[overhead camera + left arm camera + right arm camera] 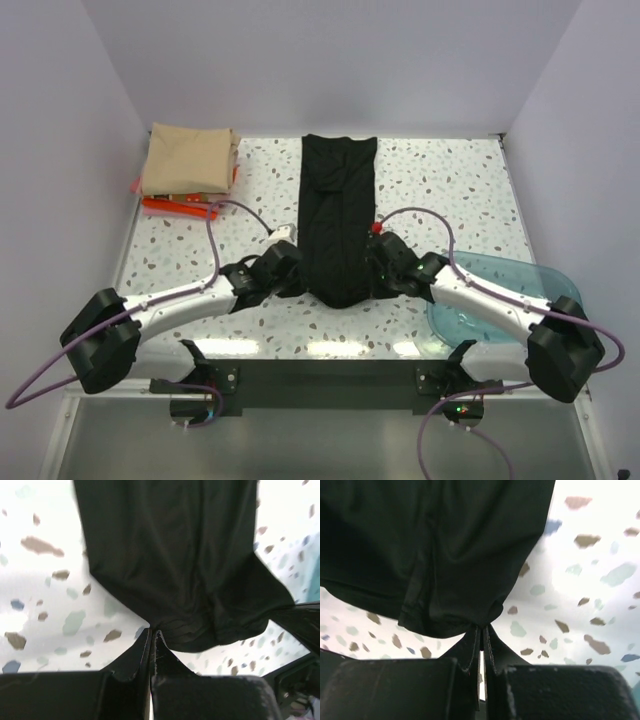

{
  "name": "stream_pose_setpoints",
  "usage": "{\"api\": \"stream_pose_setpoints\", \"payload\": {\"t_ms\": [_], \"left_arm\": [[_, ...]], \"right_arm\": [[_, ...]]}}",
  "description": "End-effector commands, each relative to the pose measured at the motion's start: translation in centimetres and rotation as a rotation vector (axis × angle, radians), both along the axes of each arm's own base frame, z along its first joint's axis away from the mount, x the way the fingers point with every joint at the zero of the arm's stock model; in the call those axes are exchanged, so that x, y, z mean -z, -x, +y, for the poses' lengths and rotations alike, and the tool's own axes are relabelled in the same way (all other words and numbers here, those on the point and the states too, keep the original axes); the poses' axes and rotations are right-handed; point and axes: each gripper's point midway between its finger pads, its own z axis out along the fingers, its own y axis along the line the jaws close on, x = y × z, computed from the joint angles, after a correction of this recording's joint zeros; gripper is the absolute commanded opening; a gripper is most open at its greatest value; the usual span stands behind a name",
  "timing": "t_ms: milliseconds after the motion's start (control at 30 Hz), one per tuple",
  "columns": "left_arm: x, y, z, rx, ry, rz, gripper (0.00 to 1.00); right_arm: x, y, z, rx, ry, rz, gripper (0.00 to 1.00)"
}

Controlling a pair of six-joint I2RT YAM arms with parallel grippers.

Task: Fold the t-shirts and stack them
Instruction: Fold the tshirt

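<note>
1. Looking down through the top camera, I see the soft black cloth t-shirt (338, 215) folded into 1 long narrow strip. It lies down the middle of the white speckled table (450, 180), far end near the back edge, near end between my 2 arms.
2. The left gripper (303, 287) sits at the near left corner of that strip. In the left wrist view its 2 fingers (132, 655) are pressed together, with a puckered bit of black hem pinched at their tips.
3. The right gripper (372, 283) is at the near right corner. In the right wrist view its fingers (496, 652) are clamped on a gathered fold of the same shirt.
4. Between the 2 grips the near end narrows and rounds, and the cloth wrinkles toward each pinch. That end is held a little off the table.
5. The folded tan-beige cloth t-shirt (188, 158) rests in the far left corner on top of the thin red-orange cloth t-shirt (178, 208), whose edge shows along the near side of the pile, well apart from the black one.
6. The translucent teal plastic bowl (500, 280) sits at the near right edge, partly under my right arm.
</note>
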Motion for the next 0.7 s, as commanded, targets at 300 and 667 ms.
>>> {"api": "stream_pose_setpoints", "payload": {"t_ms": [300,667], "left_arm": [[-5.7,-11.8,-0.9,-0.057,0.023,-0.170,0.00],[-7.6,-21.7,-0.4,-0.101,0.012,-0.236,0.00]], "right_arm": [[-7.8,-12.9,0.6,0.118,-0.021,-0.245,0.00],[-7.4,-21.5,1.2,0.120,-0.008,-0.243,0.00]]}}
